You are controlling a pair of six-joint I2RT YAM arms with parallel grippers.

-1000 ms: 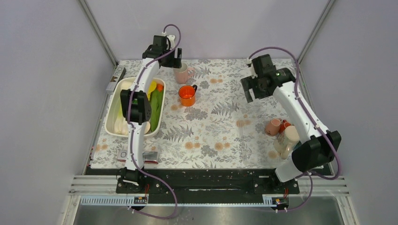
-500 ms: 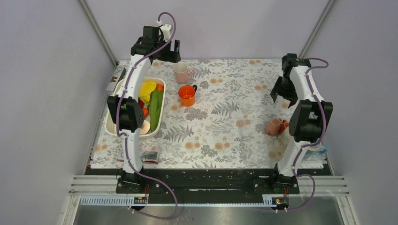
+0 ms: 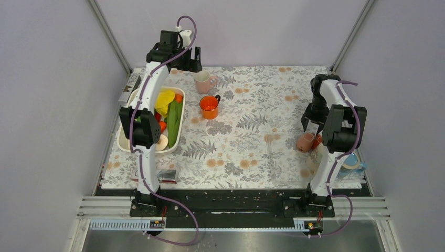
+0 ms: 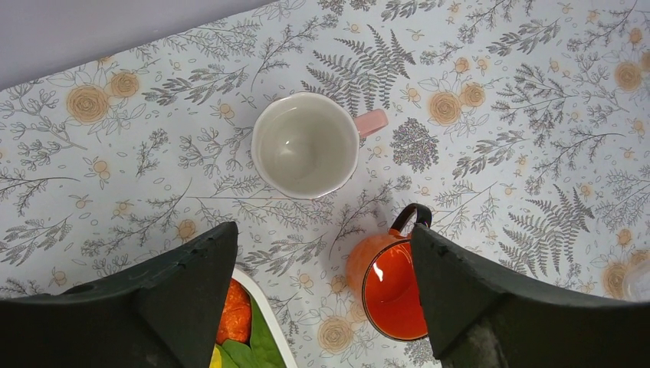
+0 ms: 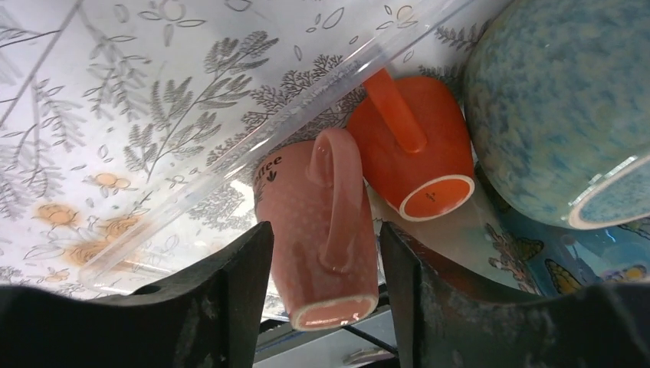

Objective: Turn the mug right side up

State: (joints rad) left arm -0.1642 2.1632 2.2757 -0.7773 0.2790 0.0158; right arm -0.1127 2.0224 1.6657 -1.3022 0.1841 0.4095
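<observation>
A salmon-pink mug stands upside down, base up, at the table's right edge; it also shows in the top view. My right gripper is open, one finger on each side of this mug with small gaps, handle facing the camera. In the top view the right gripper hovers just behind it. My left gripper is open and empty at the back left, above an upright pink mug and an upright orange mug.
An upside-down small orange mug and a blue speckled mug crowd the salmon mug's right side. A clear plastic strip lies beside them. A white tub of vegetables sits at the left.
My right arm moved a short way from the back right and lowered its gripper over the upside-down mugs. My left gripper pulled back from the upright pink mug.
</observation>
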